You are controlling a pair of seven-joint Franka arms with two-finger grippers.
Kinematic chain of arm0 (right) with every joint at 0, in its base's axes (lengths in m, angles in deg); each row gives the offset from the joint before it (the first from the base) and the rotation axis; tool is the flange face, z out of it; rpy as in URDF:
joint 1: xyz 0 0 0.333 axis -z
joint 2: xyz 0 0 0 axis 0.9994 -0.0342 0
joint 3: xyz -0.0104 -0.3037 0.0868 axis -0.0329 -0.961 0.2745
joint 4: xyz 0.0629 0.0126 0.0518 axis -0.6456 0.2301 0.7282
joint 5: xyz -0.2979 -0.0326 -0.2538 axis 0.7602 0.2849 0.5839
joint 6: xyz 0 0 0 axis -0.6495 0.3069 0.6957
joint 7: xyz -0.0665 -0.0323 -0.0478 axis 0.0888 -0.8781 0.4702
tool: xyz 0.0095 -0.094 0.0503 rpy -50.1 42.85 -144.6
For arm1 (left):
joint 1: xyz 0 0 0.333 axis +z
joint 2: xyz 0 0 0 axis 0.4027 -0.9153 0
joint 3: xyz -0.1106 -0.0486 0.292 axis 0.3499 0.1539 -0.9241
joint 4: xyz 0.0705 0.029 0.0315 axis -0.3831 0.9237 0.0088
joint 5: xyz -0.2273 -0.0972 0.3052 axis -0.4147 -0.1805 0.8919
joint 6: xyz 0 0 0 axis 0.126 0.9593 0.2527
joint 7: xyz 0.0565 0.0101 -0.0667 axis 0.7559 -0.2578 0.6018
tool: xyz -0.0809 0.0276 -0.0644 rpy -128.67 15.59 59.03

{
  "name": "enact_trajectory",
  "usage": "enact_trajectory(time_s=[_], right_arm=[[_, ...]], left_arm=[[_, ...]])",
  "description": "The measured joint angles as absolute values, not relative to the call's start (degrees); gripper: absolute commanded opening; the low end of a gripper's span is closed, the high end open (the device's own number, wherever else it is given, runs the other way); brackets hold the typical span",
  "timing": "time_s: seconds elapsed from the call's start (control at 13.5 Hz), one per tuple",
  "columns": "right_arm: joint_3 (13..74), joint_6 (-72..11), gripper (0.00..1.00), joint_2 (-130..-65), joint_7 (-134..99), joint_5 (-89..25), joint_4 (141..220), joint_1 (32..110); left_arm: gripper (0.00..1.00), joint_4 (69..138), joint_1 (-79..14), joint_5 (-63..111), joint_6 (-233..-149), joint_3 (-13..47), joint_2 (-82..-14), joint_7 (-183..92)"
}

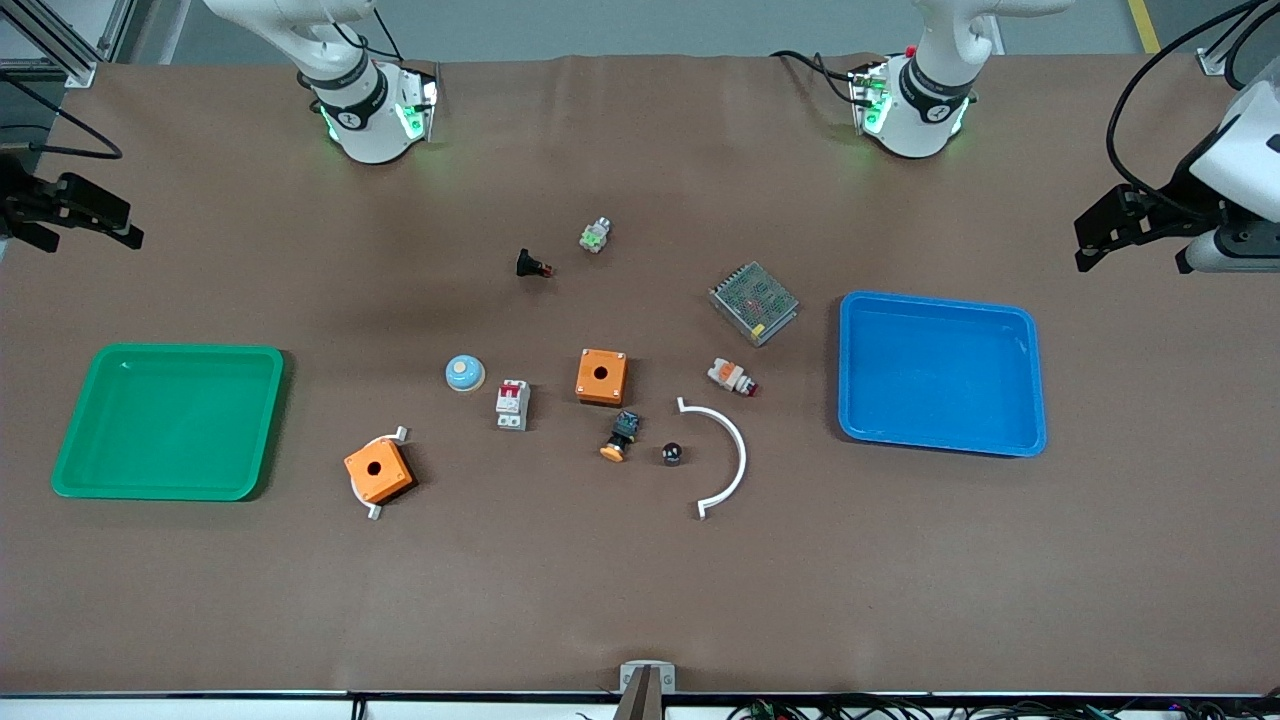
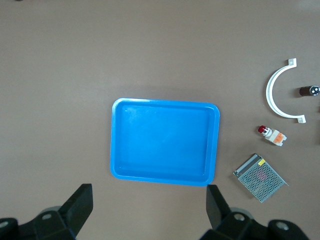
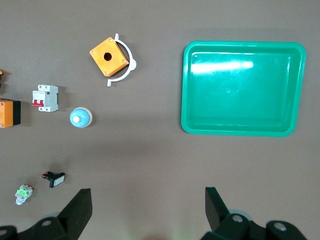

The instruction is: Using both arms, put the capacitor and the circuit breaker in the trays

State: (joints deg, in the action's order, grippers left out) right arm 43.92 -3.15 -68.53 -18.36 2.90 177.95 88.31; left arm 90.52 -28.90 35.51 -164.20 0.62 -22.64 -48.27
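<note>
The capacitor (image 1: 671,454), a tiny black cylinder with a shiny end, lies on the brown table inside a white arc (image 1: 725,458). It also shows in the left wrist view (image 2: 309,91). The circuit breaker (image 1: 513,404), a white block with red toggles, lies beside a blue dome (image 1: 465,373). It also shows in the right wrist view (image 3: 45,98). My left gripper (image 1: 1090,245) is open and empty, up over the left arm's end of the table, with the blue tray under its camera (image 2: 149,200). My right gripper (image 1: 128,228) is open and empty over the right arm's end (image 3: 147,200).
An empty green tray (image 1: 168,420) and an empty blue tray (image 1: 940,372) lie at the two ends. Two orange boxes (image 1: 601,376) (image 1: 378,470), an orange-capped push-button (image 1: 620,437), a metal mesh box (image 1: 753,302) and a white-and-orange part (image 1: 732,377) lie between them.
</note>
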Motion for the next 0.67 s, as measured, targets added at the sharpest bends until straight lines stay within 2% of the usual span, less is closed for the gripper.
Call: enact_trajectory(time_s=[0.44,0.67], right_arm=[[44.0,-3.1,1.00,-68.5,-18.4,2.9,178.0,88.3],[44.2,-3.3,1.00,-68.5,-18.5,2.7,178.1,87.9]], left_arm=[[1.00,91.2,-29.8,35.5,-162.9,1.1,-24.2,-48.3],[1.00,92.1,-32.1,35.2,-163.1,4.1,-29.7,-48.2]])
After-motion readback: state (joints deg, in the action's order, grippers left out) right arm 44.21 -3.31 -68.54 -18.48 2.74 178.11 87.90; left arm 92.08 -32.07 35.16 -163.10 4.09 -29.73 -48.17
